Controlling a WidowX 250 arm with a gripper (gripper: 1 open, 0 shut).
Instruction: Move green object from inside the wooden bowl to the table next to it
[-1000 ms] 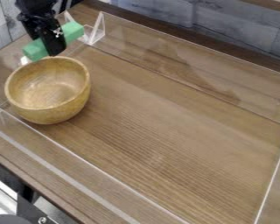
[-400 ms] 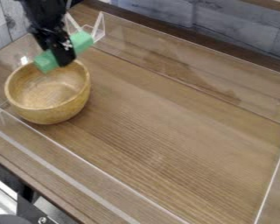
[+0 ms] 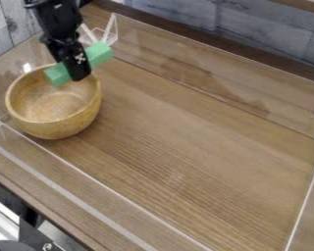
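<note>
My gripper (image 3: 75, 69) is black and points steeply down over the far rim of the wooden bowl (image 3: 42, 116). It is shut on the green object (image 3: 102, 55), a bright green bar held crosswise. The bar's ends stick out on both sides of the fingers, and its left end hangs just above the bowl's rim. The bowl is round and light tan, and stands at the left of the brown wood-grain table (image 3: 199, 147). What I can see of its inside holds nothing.
Clear acrylic walls (image 3: 301, 211) run round the table's edges, with one panel close behind the gripper at the back left. The tabletop spreads out to the right of the bowl and in front of it.
The gripper, with the green bar in it, has come down and to the right, from behind the bowl to just over its far rim. The bowl has not moved.
</note>
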